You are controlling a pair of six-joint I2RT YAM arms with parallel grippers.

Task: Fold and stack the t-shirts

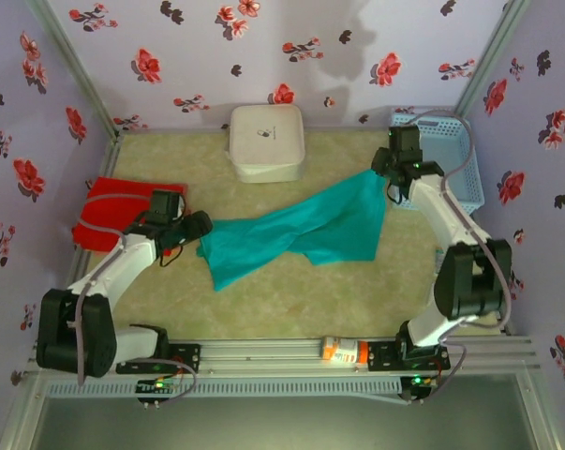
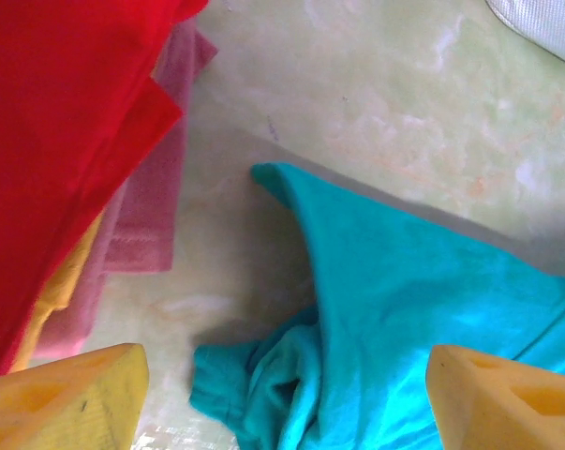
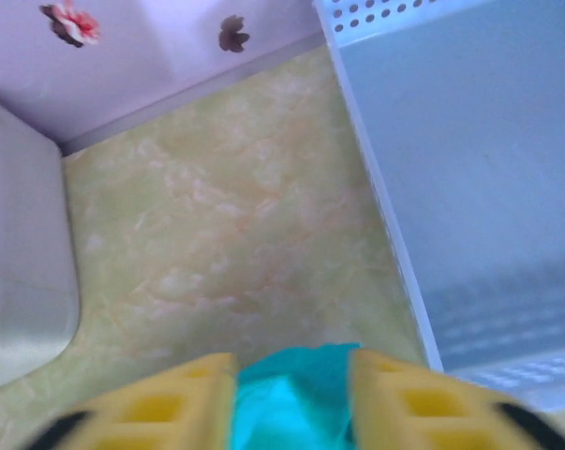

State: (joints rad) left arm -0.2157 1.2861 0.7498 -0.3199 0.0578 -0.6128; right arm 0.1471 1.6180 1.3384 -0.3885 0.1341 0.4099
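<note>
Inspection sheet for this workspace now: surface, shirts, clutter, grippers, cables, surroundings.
Surface: pale green marbled table, flat.
Job's things: teal t-shirt unfolded, stretched across the middle; red t-shirt folded at the left edge.
Clutter: white box at the back; light-blue basket back right; pink cloth under the red t-shirt; small orange-and-white container on the front rail.
Grippers: left gripper open over the teal t-shirt's bunched end; right gripper opening on its other corner.
Cables: grey cable along the left arm, clear of the cloth.
Surroundings: lilac walls with flower print.
</note>
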